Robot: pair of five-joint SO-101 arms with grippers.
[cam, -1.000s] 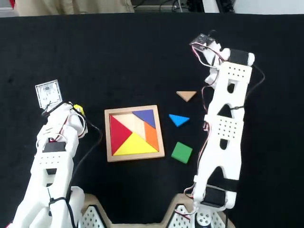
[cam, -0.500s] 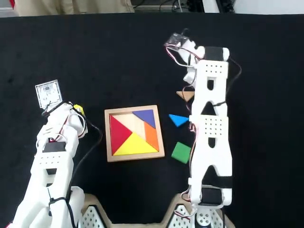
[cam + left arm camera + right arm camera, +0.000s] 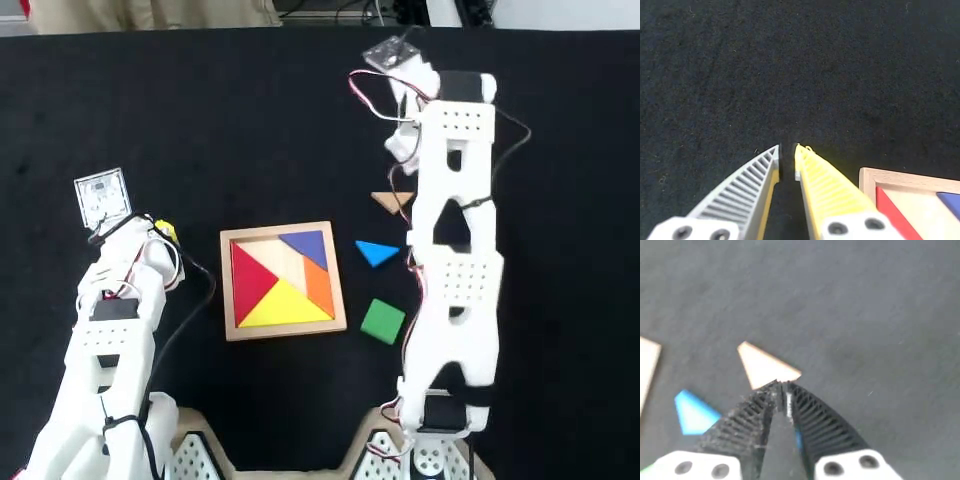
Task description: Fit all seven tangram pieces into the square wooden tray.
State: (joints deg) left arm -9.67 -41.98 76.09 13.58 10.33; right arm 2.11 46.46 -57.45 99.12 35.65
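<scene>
The right gripper (image 3: 782,390), jaws pressed together on nothing, hangs at the edge of the small tan wooden triangle (image 3: 766,366). The left gripper (image 3: 787,152), likewise closed and empty, sits at ten o'clock of the square wooden tray (image 3: 283,328). Outside the tray, the tan triangle lies at two o'clock, the small blue triangle (image 3: 376,252) at three and the green square piece (image 3: 382,321) at four.

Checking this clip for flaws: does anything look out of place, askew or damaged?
Nothing looks damaged. Three pieces lie loose on the cloth beside the tray: a tan triangle, a blue triangle and a green square, turned askew to the tray.
</scene>
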